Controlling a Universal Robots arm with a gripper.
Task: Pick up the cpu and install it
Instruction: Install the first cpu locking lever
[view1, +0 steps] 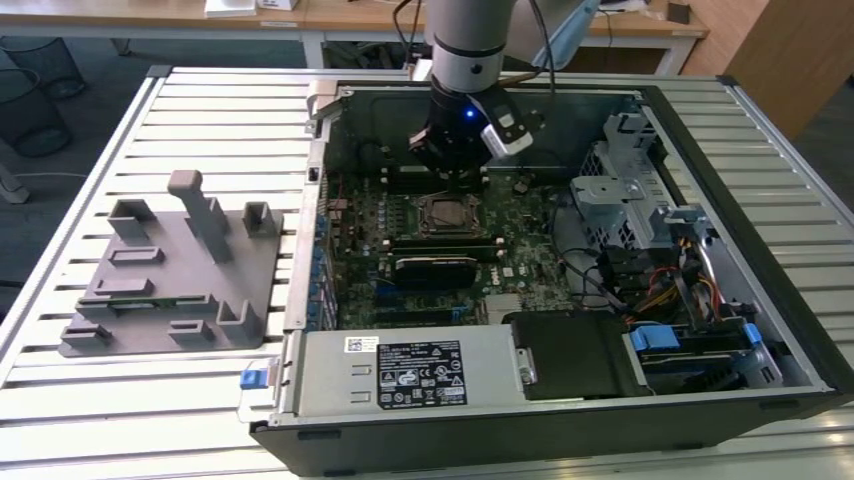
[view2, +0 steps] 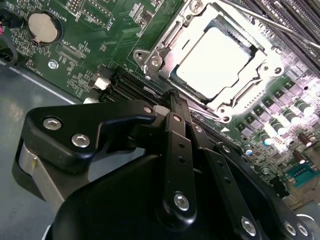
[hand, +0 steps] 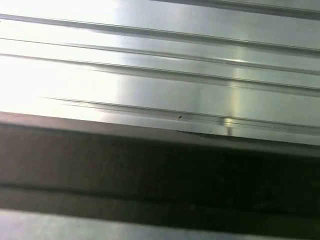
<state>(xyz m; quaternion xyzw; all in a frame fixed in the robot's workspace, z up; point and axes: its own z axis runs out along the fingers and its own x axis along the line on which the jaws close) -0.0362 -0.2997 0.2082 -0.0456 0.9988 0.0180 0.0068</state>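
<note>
Cpu (view2: 214, 56) seated in motherboard socket, claw (view2: 172, 96) closed together, empty, just above it

The exterior view looks down at a slant from above and in front of the open computer case (view1: 561, 250), far enough back to take in the whole case, the grey fixture block (view1: 174, 270) and the slatted counter (view1: 80, 400). The second wrist view looks past the claw's black linkage (view2: 170, 165), close onto the motherboard (view2: 90, 55) and socket frame (view2: 215, 55), which the exterior view shares. The first wrist view faces ribbed metal slats (hand: 160, 65) at close range.
</note>
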